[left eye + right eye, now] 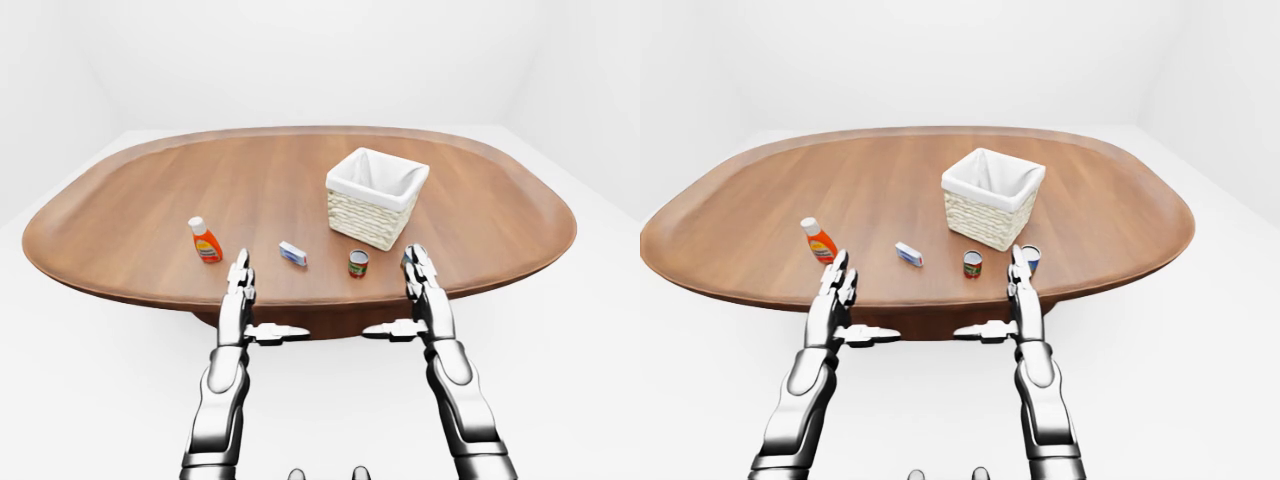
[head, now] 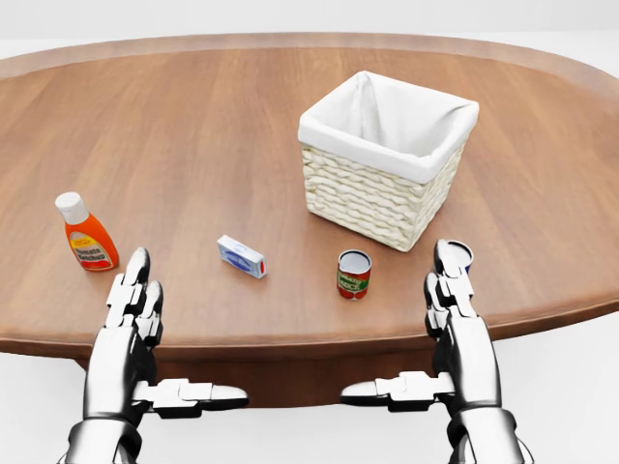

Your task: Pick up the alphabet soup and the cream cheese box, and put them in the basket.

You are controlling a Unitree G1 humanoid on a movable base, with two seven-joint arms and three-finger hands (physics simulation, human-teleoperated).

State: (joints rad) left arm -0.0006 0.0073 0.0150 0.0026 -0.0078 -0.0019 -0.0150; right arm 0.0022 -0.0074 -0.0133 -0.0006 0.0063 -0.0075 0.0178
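In the left-eye view my left hand (image 1: 239,285) and right hand (image 1: 422,285) hang spread and empty at the table (image 1: 130,190) edge. In the head view, the tomato sauce (image 2: 354,274) stands just below the basket (image 2: 382,193), the cream cheese box (image 2: 241,256) to its lower left. I judge the can rigid and slick, best gripped round its sides; the box light, crushable, pinched across its long faces. In the right-eye view a second can (image 1: 1031,258) sits beside my right fingers.

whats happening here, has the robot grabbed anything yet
Nothing is held yet. The left hand and right hand are both open and empty at the near edge of the table. The tomato sauce can and cream cheese box sit on the wood between them. The white-lined wicker basket holds nothing visible. An orange bottle stands at left.
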